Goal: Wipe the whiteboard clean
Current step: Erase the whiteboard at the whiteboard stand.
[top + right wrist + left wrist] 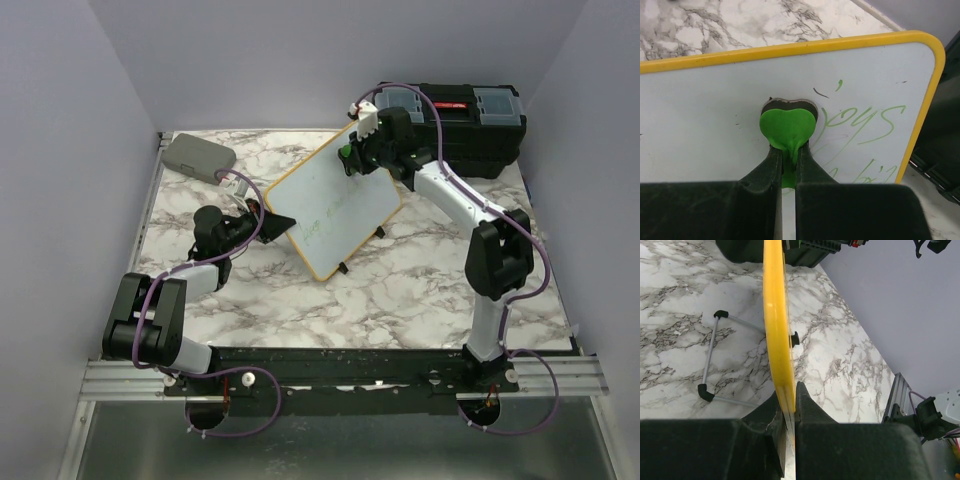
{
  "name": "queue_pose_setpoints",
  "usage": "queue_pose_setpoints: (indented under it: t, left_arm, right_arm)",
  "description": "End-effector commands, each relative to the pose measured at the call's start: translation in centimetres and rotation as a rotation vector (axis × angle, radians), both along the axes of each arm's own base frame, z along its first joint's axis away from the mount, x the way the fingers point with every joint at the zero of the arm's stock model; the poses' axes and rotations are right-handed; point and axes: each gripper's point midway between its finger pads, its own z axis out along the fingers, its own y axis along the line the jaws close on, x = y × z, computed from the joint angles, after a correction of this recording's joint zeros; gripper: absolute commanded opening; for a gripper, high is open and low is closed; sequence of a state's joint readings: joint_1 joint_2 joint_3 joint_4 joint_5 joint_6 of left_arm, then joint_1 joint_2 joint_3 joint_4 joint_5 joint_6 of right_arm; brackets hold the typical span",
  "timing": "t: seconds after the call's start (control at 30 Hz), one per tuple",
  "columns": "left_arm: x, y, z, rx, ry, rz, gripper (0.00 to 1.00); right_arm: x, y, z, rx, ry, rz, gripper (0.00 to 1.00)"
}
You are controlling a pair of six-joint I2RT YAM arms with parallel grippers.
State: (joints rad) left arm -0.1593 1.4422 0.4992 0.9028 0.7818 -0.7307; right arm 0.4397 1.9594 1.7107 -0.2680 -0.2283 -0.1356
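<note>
Bracing looks sound: the left claw (790,392), low centre of its wrist view, is clamped narrow on the yellow frame edge of the whiteboard (345,200). The board stands tilted on the tabletop (400,290) at mid-frame in the top view. Beyond, the right claw (788,150) is pinched tight on a green heart-shaped eraser (788,125) set against the board face. Green handwriting (865,122) lies right of the eraser in the right wrist view. Recommendation: sweep toward those marks with even pressure, pad flat, brace firm so the board cannot pivot. A black toolbox (470,115) sits just behind, upper right; limit overtravel.
</note>
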Motion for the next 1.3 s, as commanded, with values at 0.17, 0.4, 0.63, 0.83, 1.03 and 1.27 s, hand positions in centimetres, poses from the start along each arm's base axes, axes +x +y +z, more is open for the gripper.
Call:
queue_pose_setpoints:
  t: [0.17,0.4,0.63,0.83,1.03,1.27]
  left_arm:
    - [-1.9,-1.5,0.2,0.029,-0.073,-0.144,0.00]
    - [-1.9,-1.5,0.2,0.028,-0.072,-0.144,0.00]
    - [-1.9,-1.6,0.2,0.027,-0.070,-0.145,0.00]
    - [-1.9,-1.5,0.2,0.028,-0.070,-0.144,0.00]
    - [-1.9,-1.5,0.2,0.030,-0.071,-0.143,0.00]
    - [-2.0,-1.5,0.2,0.030,-0.072,-0.145,0.00]
  right_arm:
    - [0.2,-1.9,-2.8,-0.078,0.003,-0.029,0.01]
    - [-3.4,0.8,-3.9,-0.008,0.094,0.183,0.01]
    - [-4.1,3.1,-2.1,0.057,0.110,0.262,0.01]
    - [-2.3,3.6,0.4,0.072,0.060,0.209,0.01]
    - [1.0,1.8,2.1,0.018,-0.027,0.047,0.01]
    - [1.7,-0.1,0.0,-0.076,-0.032,-0.008,0.01]
